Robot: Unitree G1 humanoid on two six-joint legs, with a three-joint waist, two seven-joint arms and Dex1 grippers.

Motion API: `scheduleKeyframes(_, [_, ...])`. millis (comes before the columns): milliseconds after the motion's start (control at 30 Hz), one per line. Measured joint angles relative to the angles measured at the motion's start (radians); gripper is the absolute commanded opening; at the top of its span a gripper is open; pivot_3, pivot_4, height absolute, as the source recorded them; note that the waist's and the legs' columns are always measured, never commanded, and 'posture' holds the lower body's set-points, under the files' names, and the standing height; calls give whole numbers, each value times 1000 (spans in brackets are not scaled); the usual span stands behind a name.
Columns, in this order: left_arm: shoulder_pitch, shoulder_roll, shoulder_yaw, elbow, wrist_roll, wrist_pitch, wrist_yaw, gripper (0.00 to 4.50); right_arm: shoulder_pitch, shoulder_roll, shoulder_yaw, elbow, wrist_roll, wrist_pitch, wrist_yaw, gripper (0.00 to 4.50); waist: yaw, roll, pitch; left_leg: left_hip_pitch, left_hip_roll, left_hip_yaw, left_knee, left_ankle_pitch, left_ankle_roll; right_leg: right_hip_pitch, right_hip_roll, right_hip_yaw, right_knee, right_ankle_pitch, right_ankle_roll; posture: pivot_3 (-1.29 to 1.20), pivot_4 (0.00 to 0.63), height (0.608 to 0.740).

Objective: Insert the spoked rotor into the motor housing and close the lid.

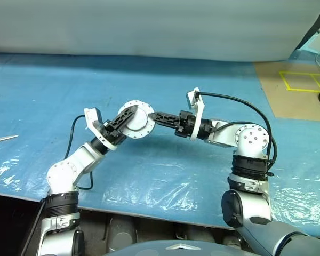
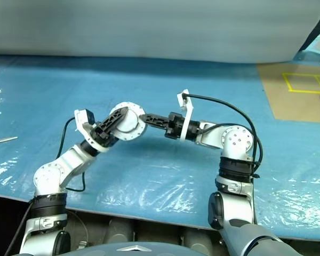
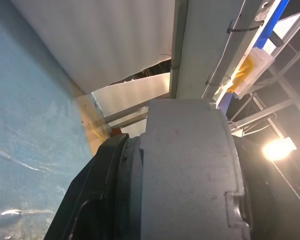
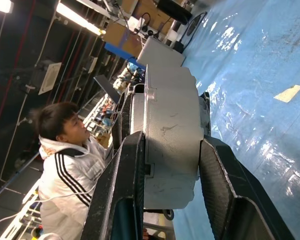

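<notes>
Motor housing [image 1: 138,120] between 2 grippers, above blue sheet [image 1: 165,165]

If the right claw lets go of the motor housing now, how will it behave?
The motor housing looks like stiff, scuffed metal, so probably heavy for its size. The right claw pinches its smooth flat faces; it may slip. It is round, so it would likely roll on the blue sheet.

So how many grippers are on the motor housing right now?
2: the left gripper reaches across its face from the left, and the right gripper clamps its rim from the right, above the table.
</notes>
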Motion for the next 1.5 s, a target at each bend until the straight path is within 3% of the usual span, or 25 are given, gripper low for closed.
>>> scheduleKeyframes(433, [2,-2,2,-13,34,-5,-19,2498,1,-6,18,0,14,-24,-14,1290,0,0,0,0,0,0,1,0,0,0,0,-1,1,0,0,0,150,740])
scheduleKeyframes(667, [2,-9,4,-10,63,-12,15,2472,1,-14,53,-3,-4,-73,-28,3459,0,0,0,-1,0,-1,2,0,0,0,0,-1,2,0,0,0,150,740])
scheduleKeyframes(1000, [-81,-21,99,60,86,-115,91,2472,-1,-23,35,32,29,-70,-50,3459,-1,0,0,-1,0,-1,5,0,0,0,0,-1,5,0,0,0,150,740])
scheduleKeyframes(1167, [-128,-5,193,114,185,-267,143,2472,1,-44,39,37,24,-88,-53,3459,-1,0,0,-2,1,-2,6,0,0,0,0,-1,5,0,0,0,150,740])
scheduleKeyframes(1500, [-158,55,219,369,429,-404,183,2472,14,-68,89,38,-10,-128,-49,3459,1,-3,1,-3,1,-3,7,0,0,0,0,-2,5,0,1,0,150,740])
